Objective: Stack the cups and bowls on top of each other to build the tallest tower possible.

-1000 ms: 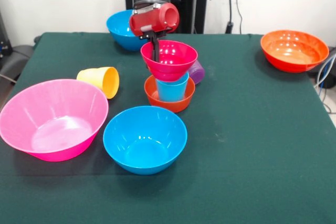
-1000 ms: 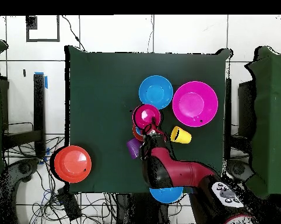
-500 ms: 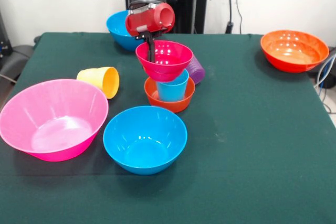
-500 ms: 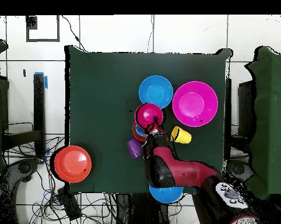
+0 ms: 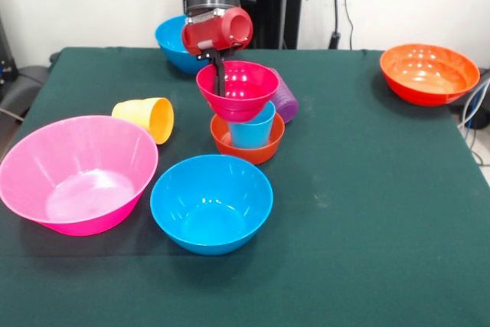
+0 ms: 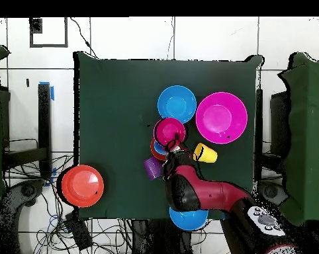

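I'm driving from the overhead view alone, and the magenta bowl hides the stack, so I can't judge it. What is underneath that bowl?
Observer: A light blue plastic cup stands upright inside a small orange-red plastic bowl.
Operator: Is the magenta one centred on the cup?
Observer: No. The small magenta plastic bowl sits off-centre over the cup's rim, shifted toward the nearer blue bowl. I cannot tell whether it rests on the cup.
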